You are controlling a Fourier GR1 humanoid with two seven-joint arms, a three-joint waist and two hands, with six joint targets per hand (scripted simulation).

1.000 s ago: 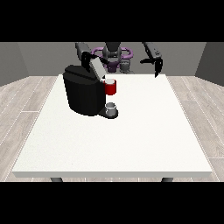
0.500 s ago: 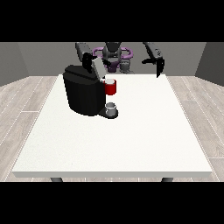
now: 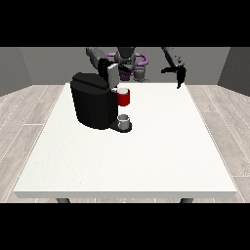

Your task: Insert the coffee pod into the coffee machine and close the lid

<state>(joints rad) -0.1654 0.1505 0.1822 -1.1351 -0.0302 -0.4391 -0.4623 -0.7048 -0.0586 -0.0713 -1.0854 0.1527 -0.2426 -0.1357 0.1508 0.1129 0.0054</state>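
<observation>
Black boxy coffee machine (image 3: 93, 105) at table's (image 3: 146, 161) left-centre from the front, grey lid (image 3: 112, 75) raised upright, red brewing head (image 3: 124, 97) above small grey cup (image 3: 124, 120). Pod itself not distinguishable. Nearer hand at view's left (image 3: 104, 65) just behind lid, fingers impossible to judge. Hand at view's right (image 3: 178, 74) well apart, fingers hanging relaxed, empty. No readable labels.

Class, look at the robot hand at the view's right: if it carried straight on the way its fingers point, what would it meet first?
That robot hand points downward, so it would probably meet the white table near its far edge; depth is unclear.
</observation>
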